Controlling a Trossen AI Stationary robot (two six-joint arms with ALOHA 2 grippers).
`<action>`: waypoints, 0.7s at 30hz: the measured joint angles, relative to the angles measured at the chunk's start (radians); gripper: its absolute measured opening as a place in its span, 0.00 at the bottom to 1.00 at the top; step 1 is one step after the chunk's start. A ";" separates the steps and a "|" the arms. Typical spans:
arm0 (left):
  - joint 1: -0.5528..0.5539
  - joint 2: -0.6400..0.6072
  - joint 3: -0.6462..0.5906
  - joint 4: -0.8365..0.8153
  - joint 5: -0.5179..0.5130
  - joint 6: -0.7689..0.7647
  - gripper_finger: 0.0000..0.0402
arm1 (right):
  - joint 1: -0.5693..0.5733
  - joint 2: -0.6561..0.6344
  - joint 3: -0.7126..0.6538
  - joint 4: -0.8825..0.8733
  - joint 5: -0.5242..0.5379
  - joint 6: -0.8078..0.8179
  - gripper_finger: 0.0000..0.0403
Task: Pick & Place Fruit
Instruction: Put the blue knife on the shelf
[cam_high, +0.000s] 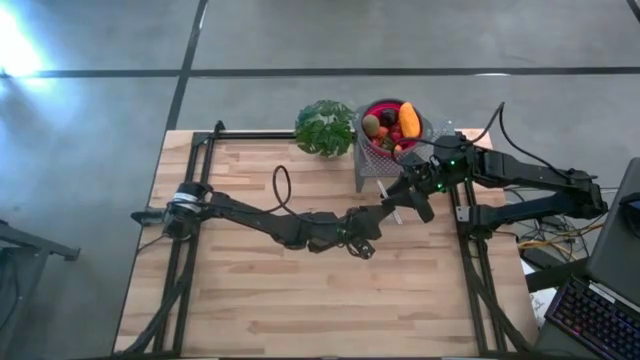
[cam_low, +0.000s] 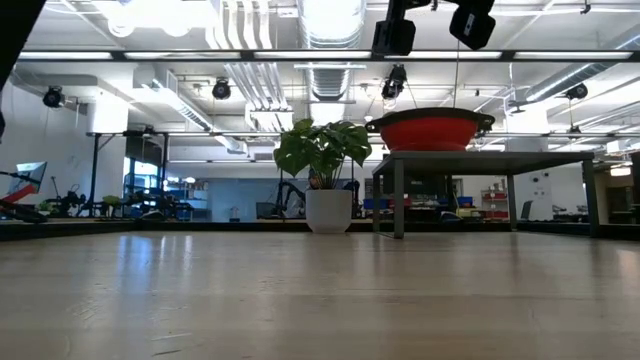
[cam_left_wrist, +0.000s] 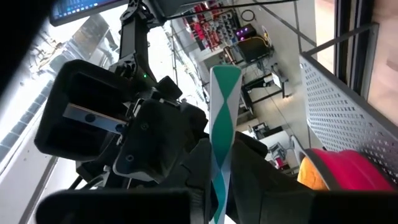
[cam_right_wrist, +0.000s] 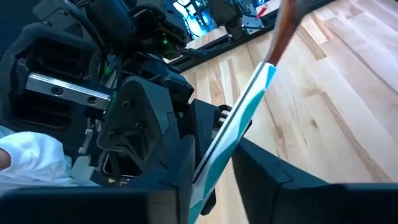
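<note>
In the upper middle of the high view, the fruit (cam_high: 391, 124) lies heaped in a red bowl (cam_high: 372, 107) on a grey perforated stand (cam_high: 367, 166), just beside a potted plant (cam_high: 323, 127) at the far edge of the bench (cam_high: 300, 300). Below and right of the stand, both arms meet above the bench. The left end effector (cam_left_wrist: 217, 186) is narrow, clamped on a teal-and-white striped stick (cam_left_wrist: 224, 112). The right end effector (cam_right_wrist: 214, 180) has the same stick passing between its sides; whether it grips cannot be told. Neither touches the fruit.
</note>
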 joint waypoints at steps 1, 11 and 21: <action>0.000 0.000 0.000 -0.001 -0.002 0.001 0.10 | 0.000 0.000 0.000 0.000 0.000 -0.003 0.23; 0.013 0.000 -0.001 -0.027 0.004 -0.006 0.12 | 0.000 0.001 0.000 -0.002 0.000 0.000 0.12; 0.015 -0.004 0.000 -0.079 0.029 -0.054 0.23 | 0.000 0.002 0.000 -0.006 -0.002 -0.026 0.11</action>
